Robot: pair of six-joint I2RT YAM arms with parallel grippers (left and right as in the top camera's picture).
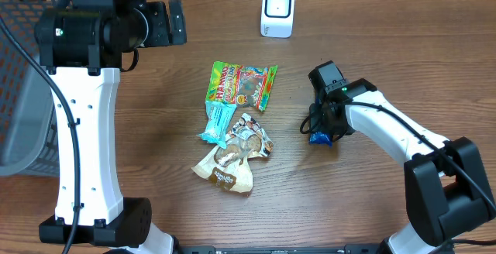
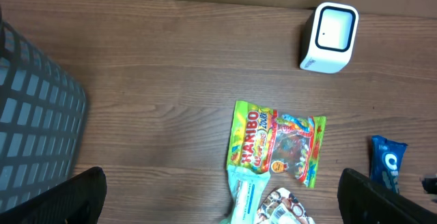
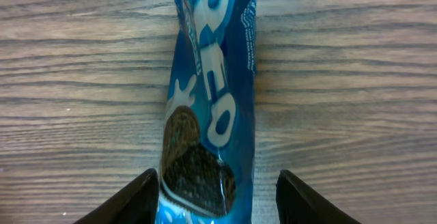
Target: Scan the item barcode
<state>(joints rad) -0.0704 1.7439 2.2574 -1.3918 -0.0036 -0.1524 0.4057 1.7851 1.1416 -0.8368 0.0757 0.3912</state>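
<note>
A blue Oreo pack [image 3: 208, 94] lies on the wooden table, right of centre [image 1: 318, 138], and also shows at the right edge of the left wrist view [image 2: 387, 162]. My right gripper [image 3: 215, 198] is down over it, half open and closing, with a finger on each side. The left finger touches the wrapper and a gap shows at the right finger. The white barcode scanner [image 1: 277, 10] stands at the back of the table [image 2: 330, 36]. My left gripper [image 2: 222, 197] hangs wide open and empty above the back left of the table [image 1: 167, 23]. No barcode shows on the pack.
A pile of snacks lies mid-table: a green Haribo bag [image 1: 242, 84], a light teal packet [image 1: 218, 122], a printed packet [image 1: 252, 136] and a brown bag [image 1: 226, 170]. A grey mesh basket [image 1: 19, 68] stands at the left edge.
</note>
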